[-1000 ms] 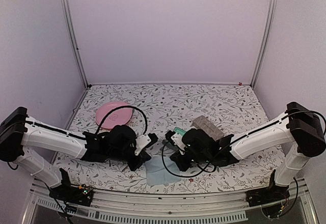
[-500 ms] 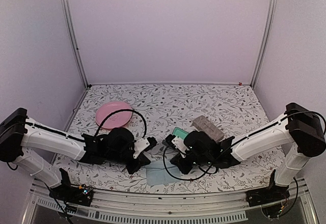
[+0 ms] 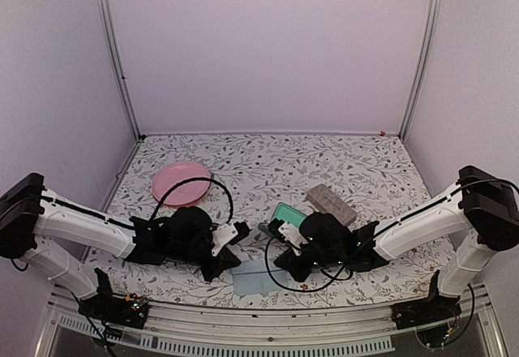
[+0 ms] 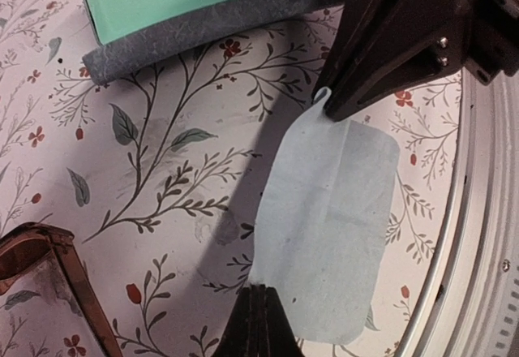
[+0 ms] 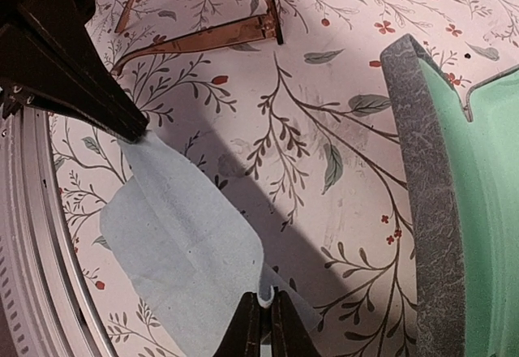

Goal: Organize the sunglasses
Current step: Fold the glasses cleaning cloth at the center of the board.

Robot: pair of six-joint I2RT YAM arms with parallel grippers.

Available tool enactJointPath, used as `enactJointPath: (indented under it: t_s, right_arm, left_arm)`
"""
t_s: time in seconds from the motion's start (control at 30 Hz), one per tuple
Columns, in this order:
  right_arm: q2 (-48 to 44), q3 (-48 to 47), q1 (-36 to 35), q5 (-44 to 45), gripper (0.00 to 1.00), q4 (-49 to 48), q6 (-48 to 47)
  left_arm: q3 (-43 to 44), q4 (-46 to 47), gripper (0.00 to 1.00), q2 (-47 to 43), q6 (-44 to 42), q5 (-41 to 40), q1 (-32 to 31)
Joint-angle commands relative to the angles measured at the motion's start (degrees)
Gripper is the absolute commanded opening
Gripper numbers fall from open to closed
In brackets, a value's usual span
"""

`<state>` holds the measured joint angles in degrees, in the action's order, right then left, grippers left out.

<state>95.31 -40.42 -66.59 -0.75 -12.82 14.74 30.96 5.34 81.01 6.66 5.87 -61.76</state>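
While left hand (image 4: 255, 312), right hand (image 5: 261, 312) pinch cloth (image 4: 324, 211) edges, rail (image 4: 480, 211) close

The floral table (image 3: 268, 158) bears 1 pink plate (image 3: 180, 182), 1 blue cloth (image 3: 253, 278), 1 green-lined open case (image 3: 288, 213) and 1 grey-brown case (image 3: 330, 203).

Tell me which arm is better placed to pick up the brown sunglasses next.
Left, probably. The brown sunglasses lie close beside the left claw; the right claw sits nearer the open case. Both claws pinch the blue cloth, so the left must release it first.
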Motion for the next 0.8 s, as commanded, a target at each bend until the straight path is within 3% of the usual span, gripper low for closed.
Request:
enactJointPath:
  t_s: [0.0, 0.77]
  right_arm:
    - [-1.6, 1.4, -0.1, -1.2, 0.09, -1.8, 1.1]
    - [-0.8, 2.7, -2.9, -1.6, 0.10, -2.3, 3.3]
  left_arm:
    - [-0.7, 1.9, 0.00, -0.1, 0.8, 0.9, -1.5]
    - [-2.3, 2.5, 0.00, 1.9, 3.2, -0.4, -4.9]
